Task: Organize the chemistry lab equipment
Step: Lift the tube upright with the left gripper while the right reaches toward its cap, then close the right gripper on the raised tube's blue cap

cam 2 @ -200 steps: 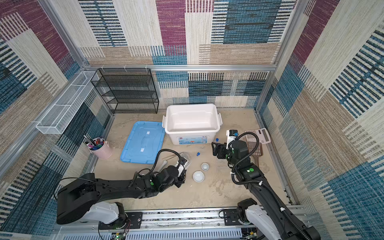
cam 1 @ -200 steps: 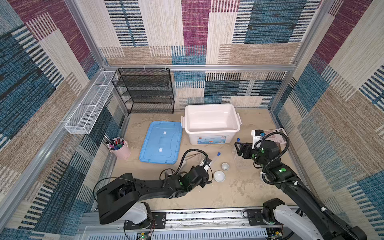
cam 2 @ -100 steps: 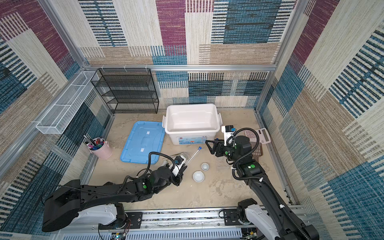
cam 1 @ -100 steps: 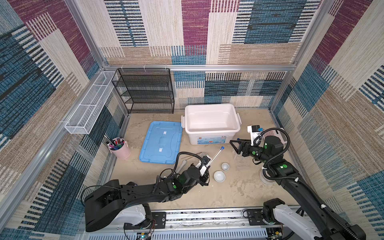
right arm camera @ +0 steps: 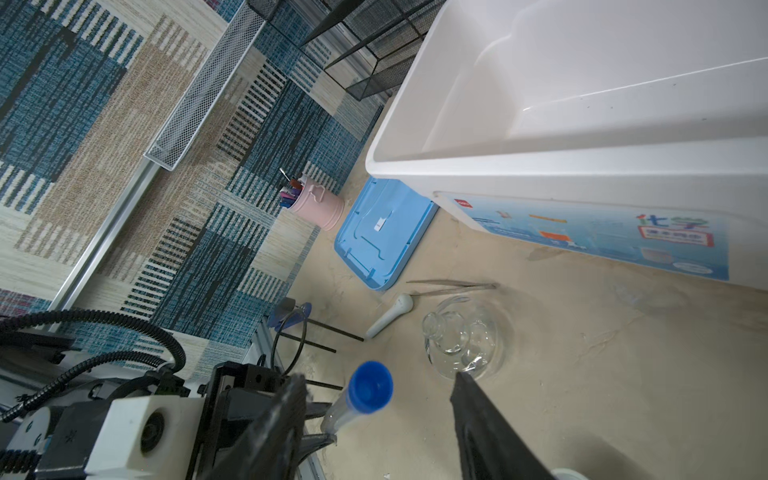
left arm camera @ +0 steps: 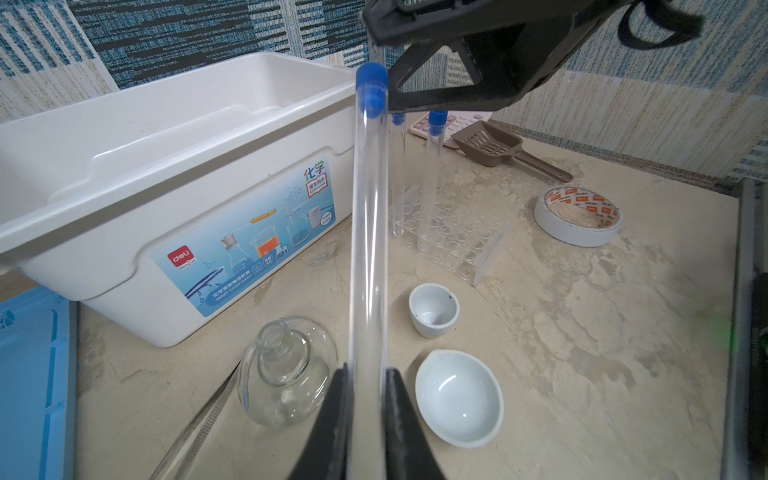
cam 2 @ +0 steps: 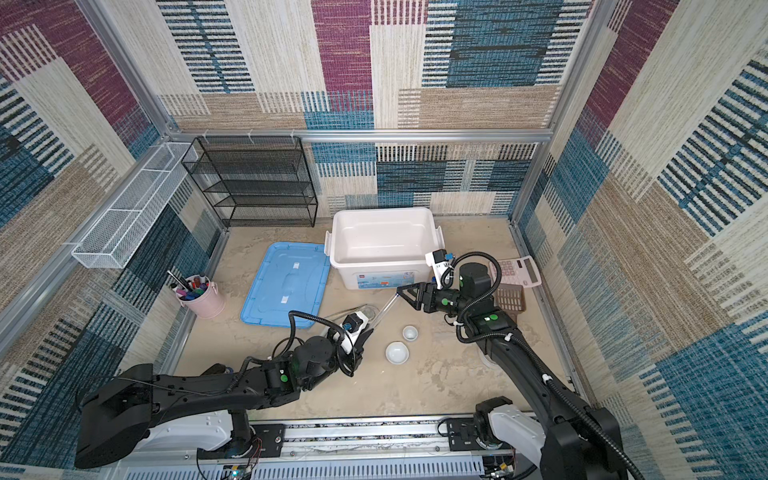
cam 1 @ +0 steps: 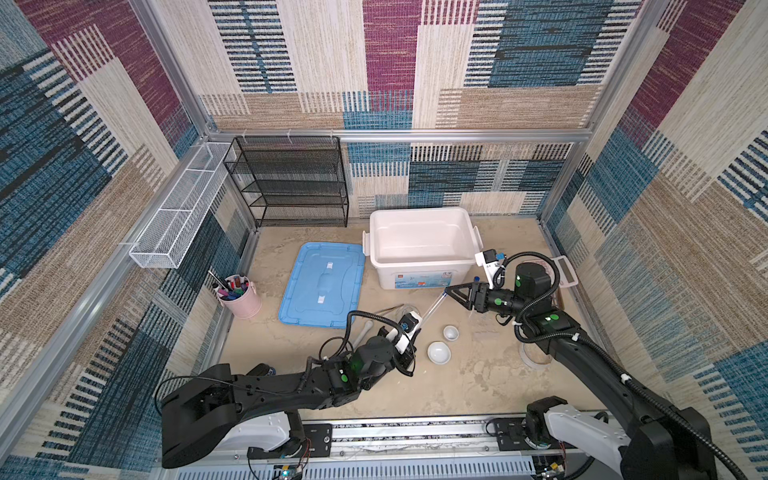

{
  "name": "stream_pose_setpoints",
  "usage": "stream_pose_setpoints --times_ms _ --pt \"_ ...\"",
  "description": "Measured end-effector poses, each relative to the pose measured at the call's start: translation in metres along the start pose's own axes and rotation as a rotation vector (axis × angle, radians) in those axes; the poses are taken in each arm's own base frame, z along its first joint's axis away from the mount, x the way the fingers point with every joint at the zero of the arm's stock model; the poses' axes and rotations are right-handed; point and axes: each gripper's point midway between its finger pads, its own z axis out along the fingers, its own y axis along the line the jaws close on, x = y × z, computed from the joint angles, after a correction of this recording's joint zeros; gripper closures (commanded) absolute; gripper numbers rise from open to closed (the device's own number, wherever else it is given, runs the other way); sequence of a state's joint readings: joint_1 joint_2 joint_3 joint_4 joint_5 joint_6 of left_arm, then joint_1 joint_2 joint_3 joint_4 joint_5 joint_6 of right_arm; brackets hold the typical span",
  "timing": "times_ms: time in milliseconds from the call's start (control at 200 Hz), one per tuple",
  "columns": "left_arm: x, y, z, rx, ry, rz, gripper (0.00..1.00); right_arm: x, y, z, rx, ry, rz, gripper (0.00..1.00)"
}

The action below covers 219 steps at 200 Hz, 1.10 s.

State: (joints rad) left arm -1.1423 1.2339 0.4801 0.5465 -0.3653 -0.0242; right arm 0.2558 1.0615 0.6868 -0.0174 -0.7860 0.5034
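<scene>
**Step in hand: passing a tube from one arm to the other**

1. Surroundings. The white bin [cam 1: 422,262] stands at the back of the table. The clear rack [left arm camera: 449,232] stands near one front corner of the bin, with two capped tubes [left arm camera: 432,178] upright in it. The rack is the likely destination.
2. Left gripper [left arm camera: 368,372]. It is clamped on the lower end of the test tube [left arm camera: 368,249]. It holds the tube clear of the table, tilted, with the capped end raised toward the other arm.
3. Right gripper [right arm camera: 376,378]. The jaws stand partly apart, one on each side of the blue cap [right arm camera: 370,392]. Neither jaw touches the cap.

**Method**

- Centre the right jaws first. In the right wrist view the cap sits nearer one jaw than the other, so an uncentred closure is likely to push the tube sideways against the left grip.
- Take hold on the glass just under the cap if reach allows, since a cap may slip off under load.
- Close the right jaws fully before the left ones release.
- Do not move either arm while both hold the tube, because glass tolerates little bending.

**Position of the tube**

The tube bridges the two arms above the small glass flask [left arm camera: 286,370]. Its base is in the left jaws and its cap lies between the right jaws.
</scene>
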Motion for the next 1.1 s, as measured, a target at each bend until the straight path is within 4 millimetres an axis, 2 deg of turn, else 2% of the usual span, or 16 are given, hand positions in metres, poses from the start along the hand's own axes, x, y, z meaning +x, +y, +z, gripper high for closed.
stream_pose_setpoints --times_ms 240,346,446,796,1097 --pt "-0.007 -0.002 0.001 0.003 -0.031 -0.008 0.85 0.003 0.01 0.002 -0.068 0.023 0.01 0.47" --pt "-0.007 -0.003 0.003 0.003 -0.037 -0.007 0.85 0.008 0.008 0.004 -0.081 0.042 0.031 0.52" --pt "-0.006 -0.003 0.004 0.004 -0.038 -0.004 0.85 0.011 0.008 0.004 -0.091 0.054 0.041 0.53" --pt "-0.008 -0.005 0.004 0.006 -0.048 0.007 0.85 0.008 0.012 0.005 -0.113 0.044 0.022 0.57" --pt "-0.004 -0.006 0.006 0.01 -0.038 0.012 0.85 0.009 0.011 0.005 -0.115 0.043 0.031 0.67"
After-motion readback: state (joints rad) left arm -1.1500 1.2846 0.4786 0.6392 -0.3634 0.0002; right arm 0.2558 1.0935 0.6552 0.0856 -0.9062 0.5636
